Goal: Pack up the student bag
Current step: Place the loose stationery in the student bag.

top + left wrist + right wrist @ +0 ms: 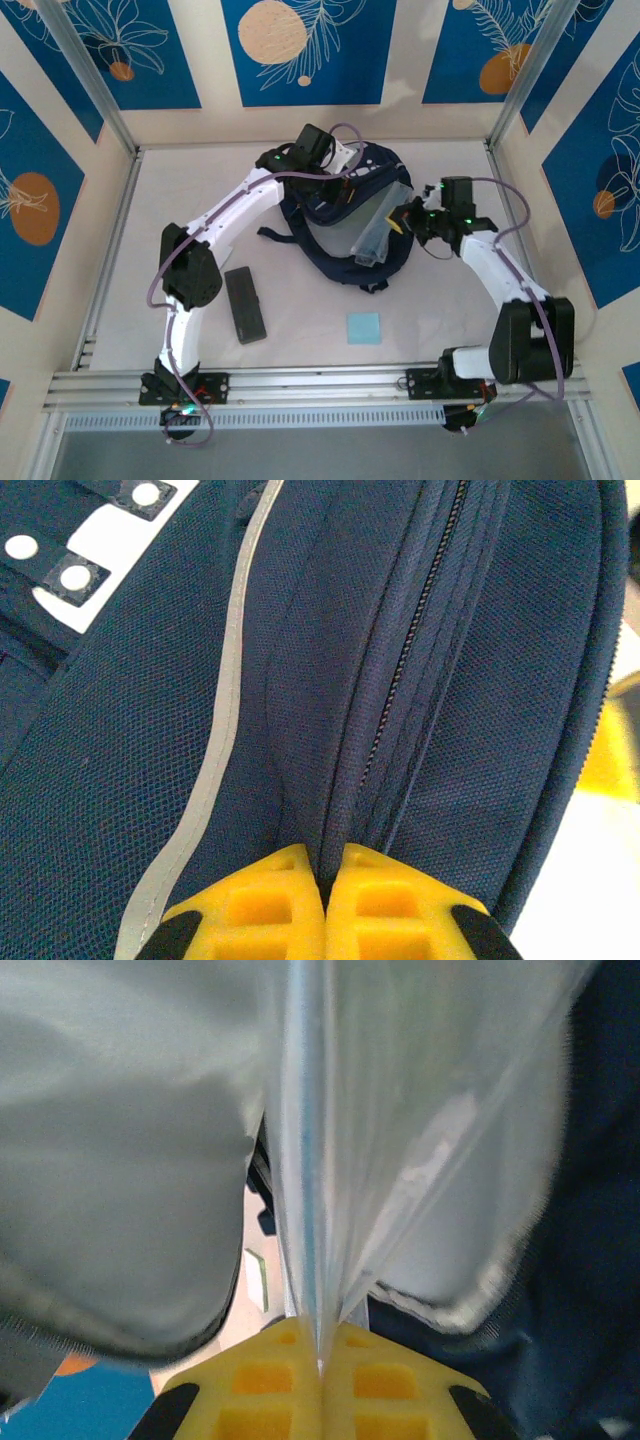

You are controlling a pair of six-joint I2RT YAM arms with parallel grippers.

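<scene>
The student bag [345, 268], dark navy with black straps, lies at the middle back of the table with its mouth held wide. My left gripper [345, 160] is at the bag's far rim. In the left wrist view it [326, 885] is shut on a fold of navy fabric [345, 780] beside the zipper [400, 670], with the grey stripe [225, 720] to the left. My right gripper [405, 220] stands at the bag's right side. Seen from the right wrist, it [321, 1360] is shut on a clear plastic pouch [330, 1110] that reaches into the open bag [590, 1210].
A black oblong case [245, 305] lies on the table left of the bag, near the left arm. A small light blue square pad [364, 328] sits in front of the bag. Metal frame posts and walls close in the table [150, 230] on three sides.
</scene>
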